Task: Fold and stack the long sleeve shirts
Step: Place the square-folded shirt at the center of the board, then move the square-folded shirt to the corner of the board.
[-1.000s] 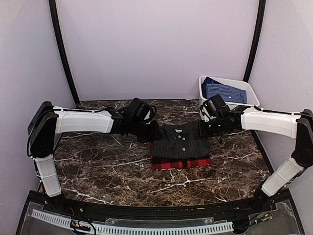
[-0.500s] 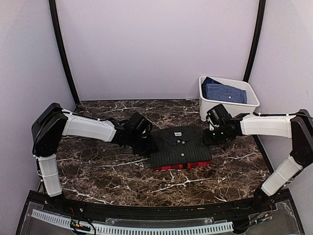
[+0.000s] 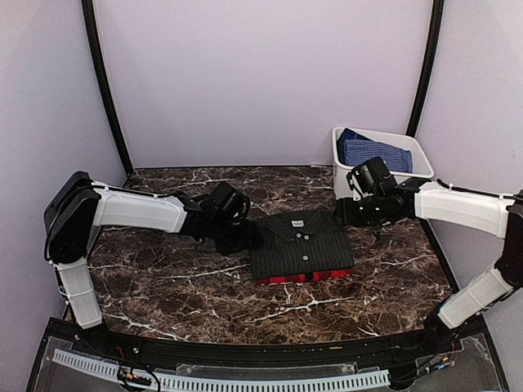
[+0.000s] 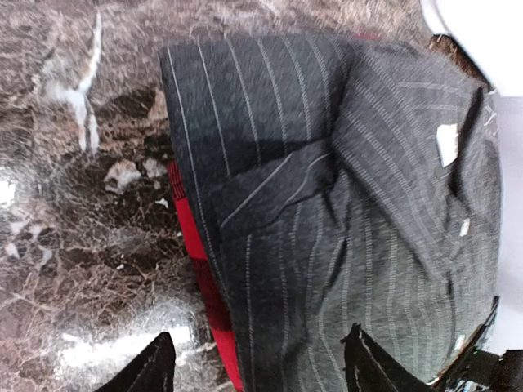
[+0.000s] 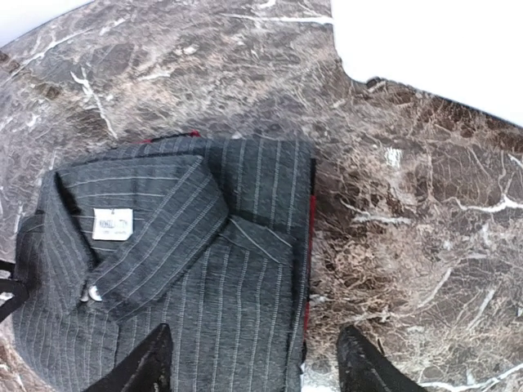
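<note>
The charcoal pinstripe shirt lies folded flat, collar to the back, on top of the red-and-black plaid shirt, which shows only as a thin strip at the front. My left gripper hovers open at the stack's left edge. In the left wrist view its fingertips straddle the pinstripe shirt and the red edge. At the right back corner my right gripper is open. The right wrist view shows the gripper spanning the pinstripe shirt's right edge, holding nothing.
A white bin holding a folded blue checked shirt stands at the back right, just behind my right gripper; its wall shows in the right wrist view. Dark marble tabletop surrounds the stack.
Both grippers went from shut to open and let go of the pinstripe shirt, which has settled flat over the plaid one. Both arms have backed off slightly from the stack.
</note>
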Controlling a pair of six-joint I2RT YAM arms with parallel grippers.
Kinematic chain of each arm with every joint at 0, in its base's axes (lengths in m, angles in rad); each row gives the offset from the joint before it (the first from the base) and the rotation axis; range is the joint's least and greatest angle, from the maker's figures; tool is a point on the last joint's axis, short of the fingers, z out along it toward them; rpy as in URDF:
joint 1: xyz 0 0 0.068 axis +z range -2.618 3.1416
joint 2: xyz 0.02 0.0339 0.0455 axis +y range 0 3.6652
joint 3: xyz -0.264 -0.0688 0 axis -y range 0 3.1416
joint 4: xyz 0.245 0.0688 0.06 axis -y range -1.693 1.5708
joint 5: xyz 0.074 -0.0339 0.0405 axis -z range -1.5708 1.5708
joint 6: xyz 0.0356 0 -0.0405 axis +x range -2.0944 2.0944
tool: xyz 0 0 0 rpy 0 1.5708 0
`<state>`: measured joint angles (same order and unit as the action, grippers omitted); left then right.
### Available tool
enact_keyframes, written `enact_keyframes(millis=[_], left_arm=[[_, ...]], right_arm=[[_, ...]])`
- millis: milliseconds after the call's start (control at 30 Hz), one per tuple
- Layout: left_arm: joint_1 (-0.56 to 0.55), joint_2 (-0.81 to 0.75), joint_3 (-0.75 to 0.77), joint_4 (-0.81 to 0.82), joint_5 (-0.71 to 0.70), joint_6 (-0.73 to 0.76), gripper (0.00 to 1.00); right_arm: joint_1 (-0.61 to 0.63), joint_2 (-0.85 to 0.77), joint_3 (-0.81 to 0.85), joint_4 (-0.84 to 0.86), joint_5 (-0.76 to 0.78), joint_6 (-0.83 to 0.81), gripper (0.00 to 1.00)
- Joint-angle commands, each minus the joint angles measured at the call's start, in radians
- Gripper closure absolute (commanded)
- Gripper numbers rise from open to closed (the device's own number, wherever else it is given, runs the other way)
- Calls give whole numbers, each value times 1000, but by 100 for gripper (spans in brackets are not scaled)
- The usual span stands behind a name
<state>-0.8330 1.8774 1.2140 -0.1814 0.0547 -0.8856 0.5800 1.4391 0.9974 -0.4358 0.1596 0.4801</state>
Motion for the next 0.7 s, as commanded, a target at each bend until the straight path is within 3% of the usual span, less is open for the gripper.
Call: enact_keyframes(millis=[0,300,667], left_arm=[[22,-106,-18,-22,-24,49,29],[62,-200,-78,-16,-6,62,27],[147,-430,-228,-68,-43,69,18]], right_arm=[[14,-23,18,11,-10,1,32],[128,42,80,108,-139,16,22],[345,381,363,250,-322,57,5]])
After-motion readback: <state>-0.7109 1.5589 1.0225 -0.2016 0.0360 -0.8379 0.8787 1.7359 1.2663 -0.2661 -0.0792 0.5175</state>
